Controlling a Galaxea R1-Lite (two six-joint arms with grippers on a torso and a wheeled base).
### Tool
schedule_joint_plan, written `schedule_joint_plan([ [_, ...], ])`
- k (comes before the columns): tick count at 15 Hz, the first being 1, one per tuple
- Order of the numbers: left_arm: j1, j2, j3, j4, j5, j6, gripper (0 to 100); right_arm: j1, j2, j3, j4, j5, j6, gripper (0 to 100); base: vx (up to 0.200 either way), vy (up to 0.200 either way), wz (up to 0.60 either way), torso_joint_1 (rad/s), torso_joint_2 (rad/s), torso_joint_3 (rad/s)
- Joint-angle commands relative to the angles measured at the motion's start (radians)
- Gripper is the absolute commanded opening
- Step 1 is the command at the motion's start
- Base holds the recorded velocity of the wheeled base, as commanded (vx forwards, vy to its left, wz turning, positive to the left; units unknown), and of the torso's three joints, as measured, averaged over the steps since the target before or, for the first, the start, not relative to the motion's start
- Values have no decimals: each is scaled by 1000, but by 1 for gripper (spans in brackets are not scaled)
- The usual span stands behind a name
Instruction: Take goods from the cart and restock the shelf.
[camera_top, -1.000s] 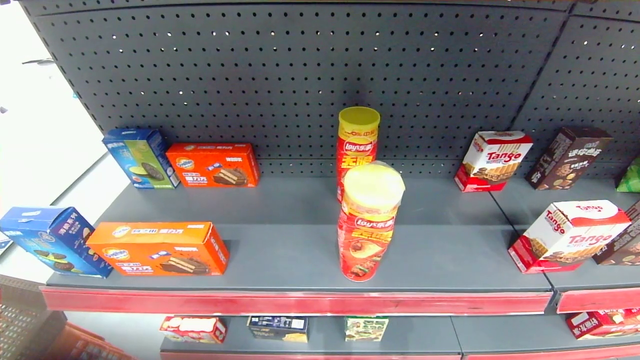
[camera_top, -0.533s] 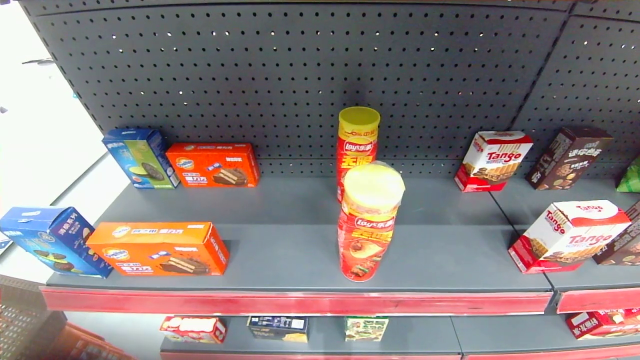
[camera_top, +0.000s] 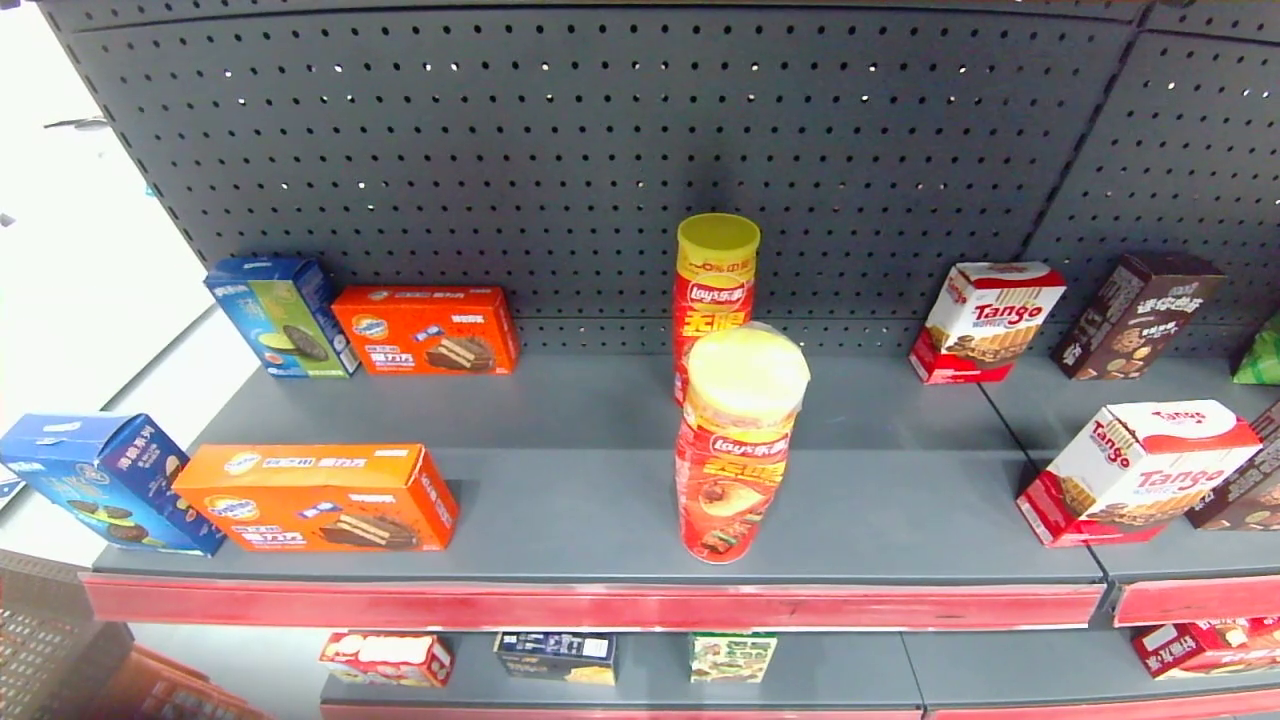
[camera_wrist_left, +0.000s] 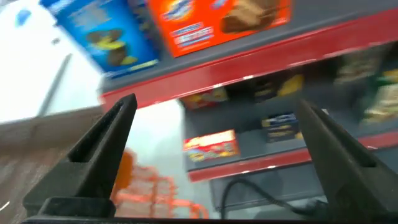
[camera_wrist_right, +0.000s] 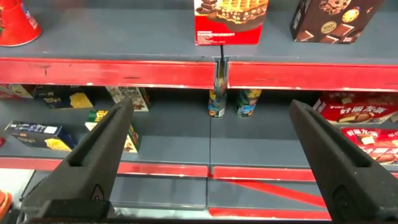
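Two red chip cans with yellow lids stand on the grey shelf (camera_top: 560, 500), one at the front (camera_top: 737, 445) and one behind it (camera_top: 713, 285). Orange cake boxes sit at front left (camera_top: 320, 497) and back left (camera_top: 428, 329), with blue cookie boxes beside them (camera_top: 105, 480) (camera_top: 283, 315). My left gripper (camera_wrist_left: 217, 152) is open and empty, held low before the shelf's red front edge (camera_wrist_left: 249, 71). My right gripper (camera_wrist_right: 214, 152) is open and empty too, facing the lower shelves (camera_wrist_right: 186, 140) below the red edge strip (camera_wrist_right: 112, 71).
Red-and-white wafer boxes (camera_top: 985, 320) (camera_top: 1135, 470) and brown cookie boxes (camera_top: 1135, 315) stand on the right. Small boxes (camera_top: 385, 657) line the shelf below. A dark perforated back panel (camera_top: 560, 150) closes the rear. An orange cart frame (camera_wrist_left: 149, 193) sits low at the left.
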Motion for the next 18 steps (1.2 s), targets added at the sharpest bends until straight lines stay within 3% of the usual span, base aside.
schedule_joint_plan([
  [1,0,5,0,5,-84,-14,100,0,-10,0,0,0,-1,100,0,0,0,0,0,0],
  [3,0,5,-3,13,-133,-33,100,0,-10,0,0,0,-1,100,0,0,0,0,0,0],
  [5,0,5,-11,38,-145,-47,100,0,-10,0,0,0,-1,100,0,0,0,0,0,0],
  [6,0,5,-9,32,-129,-99,100,0,-10,0,0,0,-1,100,0,0,0,0,0,0],
  [7,2,5,-9,32,-84,-116,100,0,-10,0,0,0,-1,100,0,0,0,0,0,0],
  [9,2,5,-8,28,29,-77,100,0,-10,0,0,0,-1,100,0,0,0,0,0,0],
  [10,2,5,-6,19,68,-83,100,0,-10,0,0,0,-1,100,0,0,0,0,0,0],
  [11,91,5,0,-5,80,-111,100,0,-10,0,0,0,-1,100,0,0,0,0,0,0],
  [12,157,-2,0,-4,25,-120,100,0,-10,0,0,0,-1,100,0,0,0,0,0,0],
  [13,201,-45,0,-4,-110,-162,100,0,-10,0,0,0,-1,100,0,0,0,0,0,0],
  [14,187,-61,0,1,-202,-200,100,0,-10,0,0,0,-1,100,0,0,0,0,0,0],
  [15,169,-81,0,-1,-191,-209,100,0,-10,0,0,0,-1,100,0,0,0,0,0,0],
  [17,166,-94,0,2,115,-191,100,0,-10,0,0,0,-1,100,0,0,0,0,0,0],
  [18,166,-94,0,7,189,-182,100,0,-10,0,0,0,-1,100,0,0,0,0,0,0],
])
